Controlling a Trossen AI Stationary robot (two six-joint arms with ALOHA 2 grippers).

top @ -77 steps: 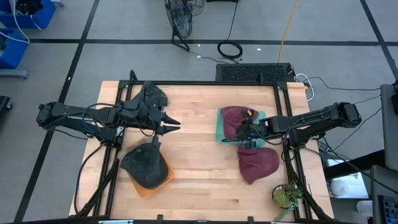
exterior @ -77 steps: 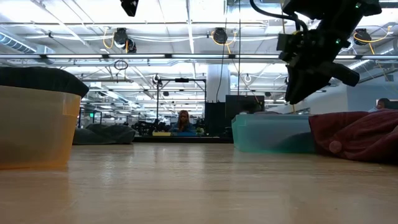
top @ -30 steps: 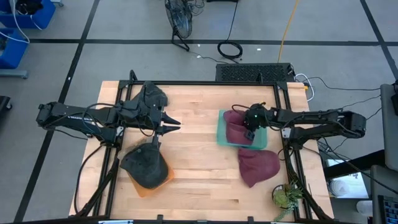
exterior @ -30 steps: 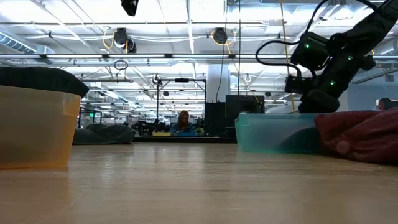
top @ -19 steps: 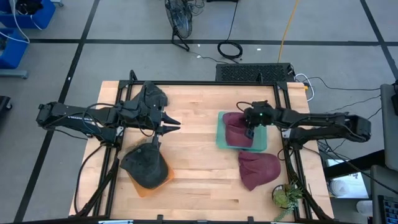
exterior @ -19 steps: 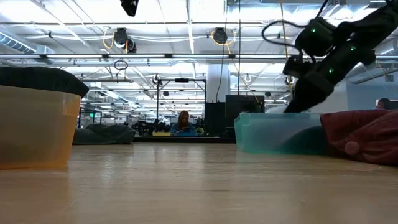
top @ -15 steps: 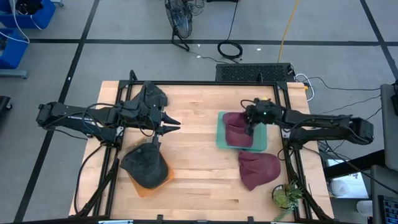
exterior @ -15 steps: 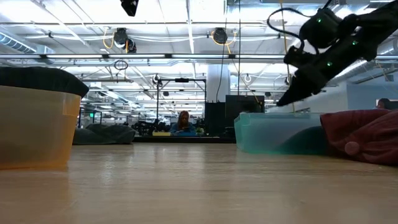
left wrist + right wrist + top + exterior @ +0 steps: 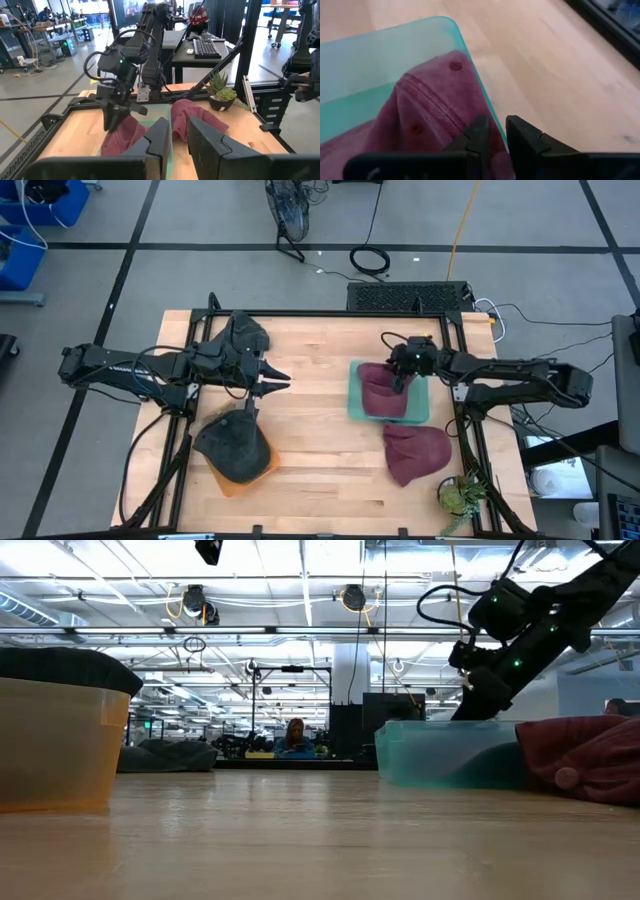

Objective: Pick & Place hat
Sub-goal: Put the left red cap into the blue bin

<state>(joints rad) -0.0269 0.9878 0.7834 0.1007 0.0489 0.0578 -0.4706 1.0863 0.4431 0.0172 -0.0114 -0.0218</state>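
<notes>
Maroon fabric, a hat (image 9: 378, 388), lies in the teal bin (image 9: 420, 408) on the table's right half. The right gripper (image 9: 402, 380) hangs over it, fingers a narrow slit apart, holding nothing. A second maroon hat (image 9: 415, 450) lies on the wood beside the bin. The left gripper (image 9: 283, 381) waits at centre-left, fingers narrow, above the dark hat (image 9: 235, 443) on the orange bin (image 9: 50, 745).

The maroon hat (image 9: 427, 127) runs off the right wrist view's edge, and its near part lies behind the right gripper (image 9: 492, 134) fingers. In the low view the orange tub (image 9: 50, 740) is cut by the frame edge, as is the second maroon hat (image 9: 585, 755) opposite.
</notes>
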